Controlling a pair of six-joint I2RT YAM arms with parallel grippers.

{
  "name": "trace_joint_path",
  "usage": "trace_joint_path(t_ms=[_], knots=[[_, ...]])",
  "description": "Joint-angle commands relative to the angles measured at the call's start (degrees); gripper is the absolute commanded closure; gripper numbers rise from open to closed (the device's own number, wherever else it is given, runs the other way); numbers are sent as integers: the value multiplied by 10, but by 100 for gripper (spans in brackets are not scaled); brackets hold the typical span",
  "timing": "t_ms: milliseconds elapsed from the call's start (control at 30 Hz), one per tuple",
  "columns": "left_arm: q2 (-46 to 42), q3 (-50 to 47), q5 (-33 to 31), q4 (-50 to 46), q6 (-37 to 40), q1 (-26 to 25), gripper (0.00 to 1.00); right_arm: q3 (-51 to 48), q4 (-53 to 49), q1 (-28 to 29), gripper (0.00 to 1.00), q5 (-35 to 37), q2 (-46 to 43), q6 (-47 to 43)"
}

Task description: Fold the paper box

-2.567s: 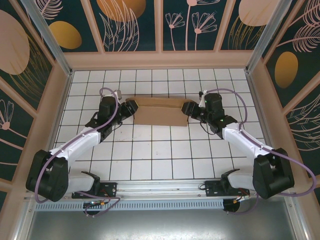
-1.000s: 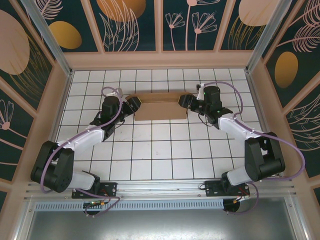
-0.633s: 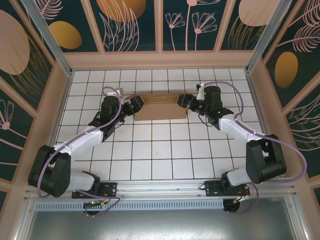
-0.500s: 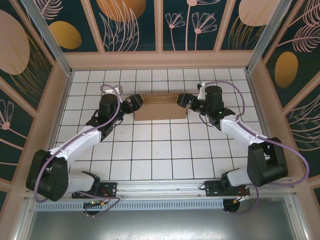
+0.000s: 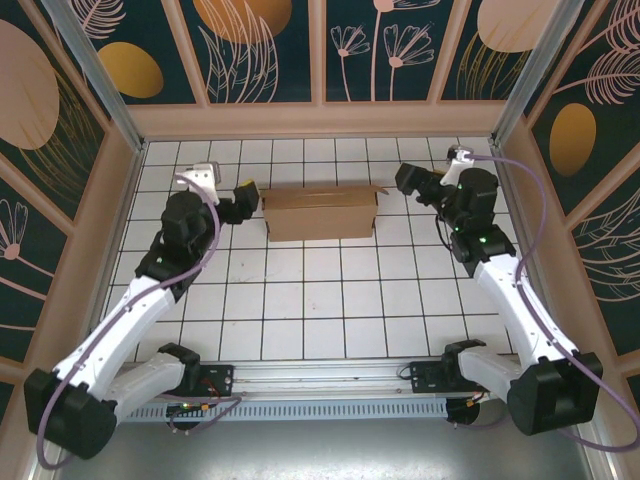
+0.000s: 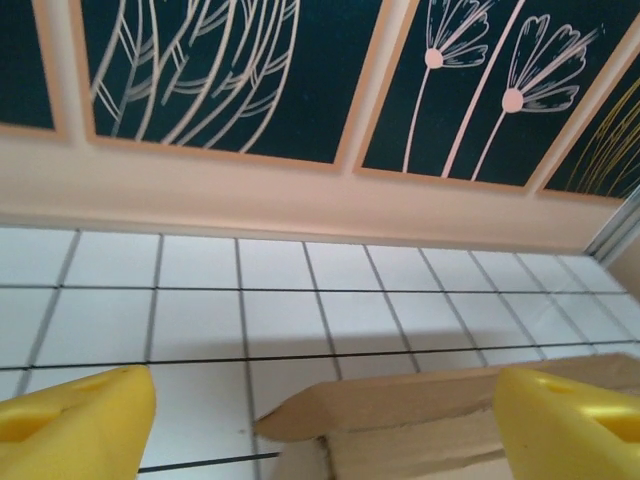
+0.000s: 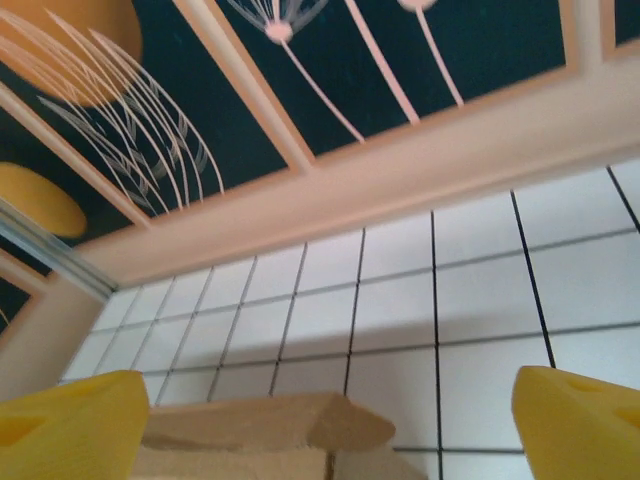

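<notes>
The box point(image 5: 320, 212) stands as a shallow carton at the far middle of the tabletop point(image 5: 330, 310). The left gripper point(image 5: 243, 197) and right gripper point(image 5: 408, 180) flank its ends, jaws apart, holding nothing. Step, as judged: between presses. The next move likely calls for tucking the raised right-end flap point(image 5: 377, 193).
</notes>
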Motion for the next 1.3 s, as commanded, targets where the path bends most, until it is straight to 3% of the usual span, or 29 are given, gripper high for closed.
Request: trace_joint_path(t_ms=[0,100,233,400,467,567,700,800,1033,1267], knots=[[-28,-33,-49,42,91,4,13,28,22,12,18,-51,31,-97],[-42,-75,-8,69,181,3,17,19,51,53,22,-59,23,-228],[-48,-175,8,221,296,12,18,16,65,107,24,-65,23,-422],[9,-213,111,329,362,56,19,39,23,106,31,-125,45,-540],[33,-239,178,399,376,84,20,61,2,107,35,-136,60,-546],[75,-228,228,396,412,109,25,72,-4,118,39,-140,62,-543],[98,-218,259,403,428,133,31,74,-15,123,49,-116,51,-510],[117,-188,288,348,469,136,36,66,-33,125,53,-92,34,-473],[163,-126,327,275,530,136,42,42,-88,130,55,-53,-9,-458],[208,-88,341,260,537,136,47,47,-121,130,57,-37,-29,-449]])
